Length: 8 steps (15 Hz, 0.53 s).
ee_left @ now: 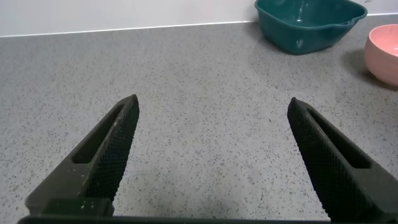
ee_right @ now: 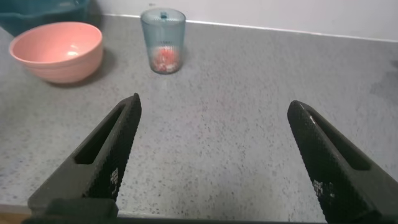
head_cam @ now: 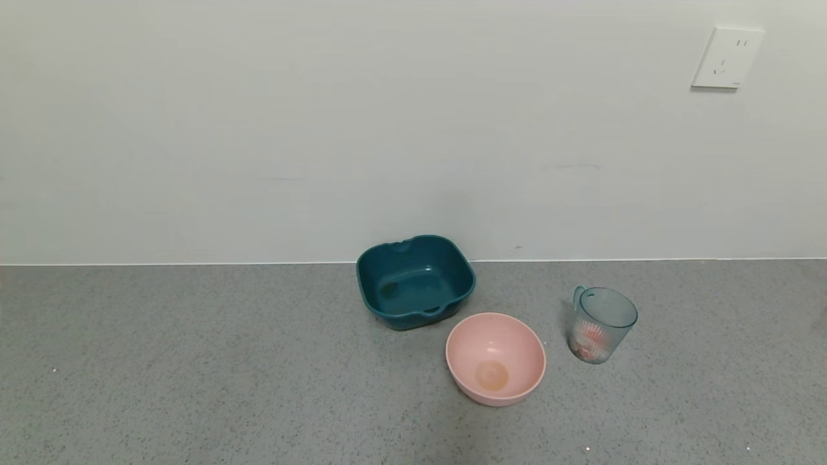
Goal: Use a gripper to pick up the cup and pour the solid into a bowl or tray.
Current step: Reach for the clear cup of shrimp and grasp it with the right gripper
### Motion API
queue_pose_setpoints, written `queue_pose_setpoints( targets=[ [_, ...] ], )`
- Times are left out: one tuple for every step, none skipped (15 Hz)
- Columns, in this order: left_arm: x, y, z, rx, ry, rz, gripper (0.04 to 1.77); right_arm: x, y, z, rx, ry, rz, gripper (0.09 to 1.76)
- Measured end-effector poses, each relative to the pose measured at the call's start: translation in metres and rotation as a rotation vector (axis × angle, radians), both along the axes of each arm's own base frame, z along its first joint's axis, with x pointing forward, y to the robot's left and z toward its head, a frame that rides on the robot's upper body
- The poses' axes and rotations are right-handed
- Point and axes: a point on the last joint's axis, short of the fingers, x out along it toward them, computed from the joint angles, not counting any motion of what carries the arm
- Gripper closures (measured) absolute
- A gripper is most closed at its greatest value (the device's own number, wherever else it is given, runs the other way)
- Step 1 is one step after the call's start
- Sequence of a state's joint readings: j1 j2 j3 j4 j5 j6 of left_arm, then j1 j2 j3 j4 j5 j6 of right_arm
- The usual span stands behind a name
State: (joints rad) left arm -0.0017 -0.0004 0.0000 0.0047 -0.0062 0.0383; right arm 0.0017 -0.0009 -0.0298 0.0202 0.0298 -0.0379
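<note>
The transparent blue-green cup (head_cam: 602, 325) stands upright on the grey counter at the right, with orange-red and white solid (head_cam: 588, 340) in its bottom. It also shows in the right wrist view (ee_right: 163, 40). The dark teal basin (head_cam: 415, 280) sits near the wall at the centre and looks empty; it also shows in the left wrist view (ee_left: 309, 23). Neither arm shows in the head view. My left gripper (ee_left: 212, 106) is open over bare counter. My right gripper (ee_right: 212, 106) is open over bare counter, well short of the cup.
A round pink bowl (head_cam: 495, 358) sits between the basin and the cup, in front of both; it also shows in the right wrist view (ee_right: 57, 50) and the left wrist view (ee_left: 384, 51). A white wall with a socket (head_cam: 727, 57) runs behind the counter.
</note>
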Motion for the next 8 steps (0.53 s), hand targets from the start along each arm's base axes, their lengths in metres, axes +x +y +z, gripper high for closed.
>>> queue_pose_setpoints(
  targets=[
    [0.000, 0.000, 0.000, 0.000, 0.000, 0.000, 0.09, -0.002, 0.000, 0.006, 0.002, -0.007, 0.012, 0.14],
    [0.000, 0.000, 0.000, 0.000, 0.000, 0.000, 0.09, -0.005, 0.001, 0.013, 0.001, -0.006, 0.024, 0.14],
    [0.000, 0.000, 0.000, 0.000, 0.000, 0.000, 0.09, -0.008, 0.001, 0.022, 0.002, 0.006, 0.042, 0.14],
    [0.000, 0.000, 0.000, 0.000, 0.000, 0.000, 0.09, -0.008, 0.001, 0.031, 0.001, 0.016, 0.064, 0.14],
    [0.000, 0.000, 0.000, 0.000, 0.000, 0.000, 0.09, -0.007, 0.002, 0.041, 0.001, 0.026, 0.085, 0.14],
    [0.000, 0.000, 0.000, 0.000, 0.000, 0.000, 0.09, -0.004, 0.002, 0.052, 0.001, 0.048, 0.104, 0.14],
    [0.000, 0.000, 0.000, 0.000, 0.000, 0.000, 0.09, 0.001, 0.002, 0.063, 0.002, 0.074, 0.119, 0.14],
    [0.000, 0.000, 0.000, 0.000, 0.000, 0.000, 0.09, 0.008, 0.003, 0.075, 0.003, 0.105, 0.131, 0.14]
  ],
)
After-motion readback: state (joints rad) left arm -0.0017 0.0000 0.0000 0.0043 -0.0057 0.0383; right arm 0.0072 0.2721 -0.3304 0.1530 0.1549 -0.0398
